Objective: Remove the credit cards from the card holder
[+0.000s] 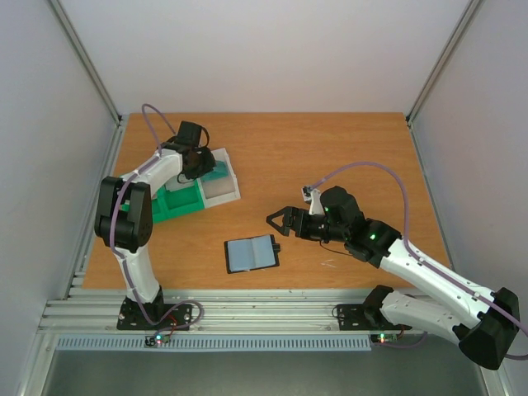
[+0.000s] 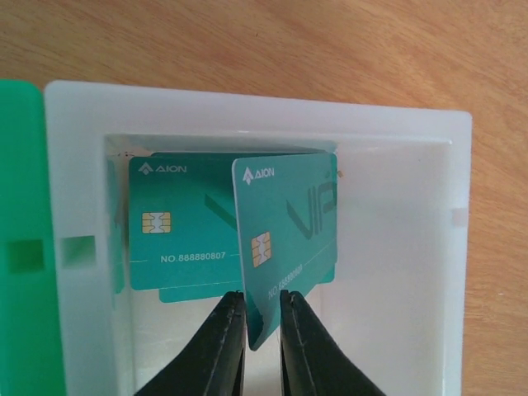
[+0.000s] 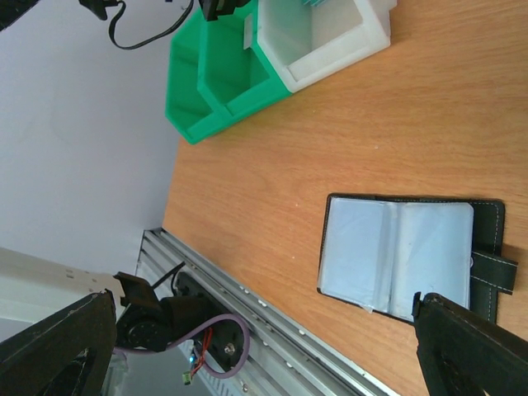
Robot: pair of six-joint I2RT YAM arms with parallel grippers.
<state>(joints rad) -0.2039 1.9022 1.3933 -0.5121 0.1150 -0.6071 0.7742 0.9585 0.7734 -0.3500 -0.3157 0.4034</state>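
Left gripper [image 2: 262, 334] is over the white box [image 2: 247, 107], which sits against the green tray [image 1: 177, 202] at the far left of the table [image 1: 330, 148]. Jaws are narrow, with the lower end of a tilted card [image 2: 285, 239] sitting between the fingertips [image 2: 221, 346]. It's teal, chip side facing the wrist cam, leaning over the others. Can't tell from this angle whether the pads actually clamp it or just flank it. Flat cards [image 2: 177, 231] lie on the box floor behind it, also teal: one face up and at least one more edge showing underneath.

Right gripper [image 3: 264, 297] has its jaws wide, nothing between them, and it hangs above the table just right of the card holder [image 1: 252, 254]. The holder lies open and flat near the front edge between the two arms, pale pockets up, snap tab [image 3: 495, 272] on the side toward the right gripper. It's well apart from the box and tray
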